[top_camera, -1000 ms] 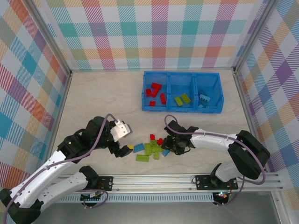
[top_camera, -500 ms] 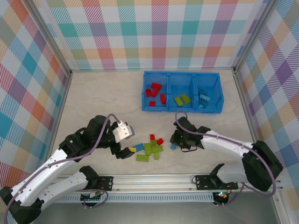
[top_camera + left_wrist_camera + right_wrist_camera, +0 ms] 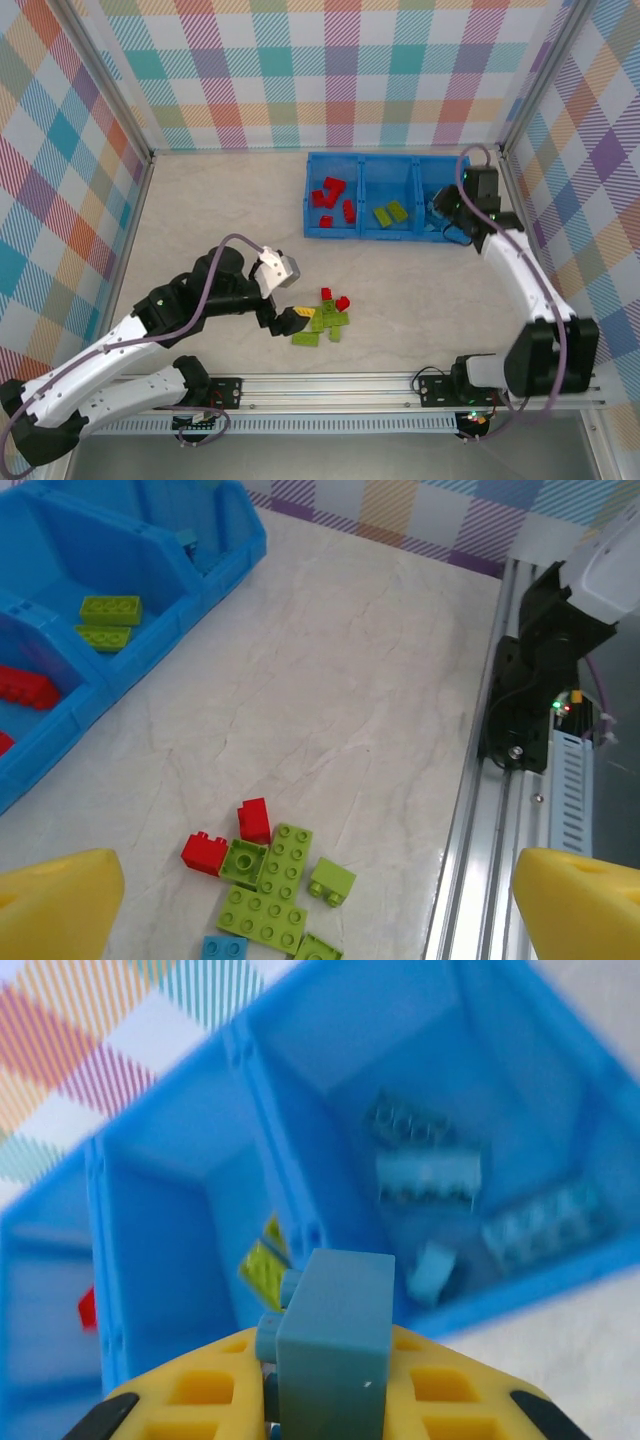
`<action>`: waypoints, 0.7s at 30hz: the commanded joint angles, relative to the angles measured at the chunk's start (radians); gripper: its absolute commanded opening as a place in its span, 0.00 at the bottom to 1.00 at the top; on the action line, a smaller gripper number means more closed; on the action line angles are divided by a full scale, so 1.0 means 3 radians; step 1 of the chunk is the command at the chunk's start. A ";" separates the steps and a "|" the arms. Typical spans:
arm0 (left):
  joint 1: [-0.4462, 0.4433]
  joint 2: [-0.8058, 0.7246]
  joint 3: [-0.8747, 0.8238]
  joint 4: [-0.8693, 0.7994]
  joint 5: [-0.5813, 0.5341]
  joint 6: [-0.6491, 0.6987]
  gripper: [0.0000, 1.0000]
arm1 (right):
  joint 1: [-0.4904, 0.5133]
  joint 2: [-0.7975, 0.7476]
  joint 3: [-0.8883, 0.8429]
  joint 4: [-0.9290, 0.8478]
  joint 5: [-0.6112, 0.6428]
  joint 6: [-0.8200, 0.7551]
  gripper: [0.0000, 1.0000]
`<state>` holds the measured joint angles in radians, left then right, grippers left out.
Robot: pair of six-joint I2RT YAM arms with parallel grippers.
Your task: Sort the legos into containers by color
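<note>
Plaid panels (image 3: 330, 70) in many colours wall the cell on the left, far and right sides. The table (image 3: 220, 220) is pale and marbled, with a metal rail (image 3: 330, 385) along its near edge, where both arm bases are bolted.

The left arm runs from the near-left corner toward the middle, elbow raised and wrist low over the table. The left gripper (image 3: 290, 320) sits at the left edge of the loose pile. In the left wrist view, the left gripper (image 3: 320, 910) has its yellow fingertips (image 3: 55, 905) spread wide at the two lower corners, with nothing between them.

The right arm rises from its base at the near right and reaches far along the right side, the forearm slanting left. The right gripper (image 3: 447, 215) is at the right compartment of the tray (image 3: 390, 157). In the right wrist view, the right gripper (image 3: 335, 1390) is closed on a light blue brick (image 3: 335, 1345) that stands upright between the yellow fingers (image 3: 190, 1390).

The blue tray stands far right of centre, its three containers side by side. The left one holds red legos (image 3: 330, 195), the middle one green legos (image 3: 390, 212) and the right one light blue legos (image 3: 430, 1175).

The loose pile (image 3: 325, 315) lies near the middle of the table. It is mostly green bricks (image 3: 275, 880), with two red bricks (image 3: 210, 850) touching their far side and one blue brick (image 3: 225, 948) at the left edge.
</note>
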<state>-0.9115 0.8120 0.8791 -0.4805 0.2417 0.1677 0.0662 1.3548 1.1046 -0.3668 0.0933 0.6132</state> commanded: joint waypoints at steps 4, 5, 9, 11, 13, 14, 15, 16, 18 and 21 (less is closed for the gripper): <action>-0.0375 0.0272 0.0007 0.0032 -0.0802 -0.0657 1.00 | -0.0275 0.0913 0.0455 0.0149 -0.0265 -0.0224 0.22; -0.0410 0.0327 0.0027 -0.0017 -0.0877 -0.0728 1.00 | -0.0289 0.1014 0.0515 0.0144 -0.0291 -0.0212 0.29; -0.0454 0.0423 0.0013 -0.0133 -0.1078 -0.0879 1.00 | -0.0302 0.1200 0.0671 0.0103 -0.0347 -0.0178 0.45; -0.0455 0.0411 -0.0020 -0.0157 -0.1163 -0.0901 1.00 | -0.0307 0.1181 0.0704 0.0078 -0.0325 -0.0178 0.49; -0.0457 0.0363 -0.0053 -0.0154 -0.1217 -0.0901 1.00 | -0.0303 0.1112 0.0702 0.0050 -0.0301 -0.0183 0.52; -0.0456 0.0327 -0.0079 -0.0138 -0.1251 -0.0901 1.00 | -0.0305 0.1057 0.0693 0.0032 -0.0308 -0.0178 0.54; -0.0457 0.0287 -0.0102 -0.0121 -0.1288 -0.0896 1.00 | -0.0306 0.0988 0.0674 0.0014 -0.0342 -0.0162 0.55; -0.0454 0.0250 -0.0118 -0.0112 -0.1332 -0.0896 1.00 | -0.0302 0.0912 0.0657 -0.0008 -0.0433 -0.0138 0.55; -0.0454 0.0182 -0.0129 -0.0129 -0.1459 -0.0896 1.00 | -0.0281 0.0669 0.0521 0.0012 -0.0708 -0.0052 0.55; -0.0440 0.0110 -0.0101 -0.0247 -0.1663 -0.0814 1.00 | -0.0053 0.0252 0.0266 -0.0034 -0.0868 -0.0048 0.56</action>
<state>-1.0386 0.8726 0.8536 -0.5247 -0.1738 -0.0856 -0.0055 1.5463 1.2301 -0.3595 -0.0731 0.5869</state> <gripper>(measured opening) 0.998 0.557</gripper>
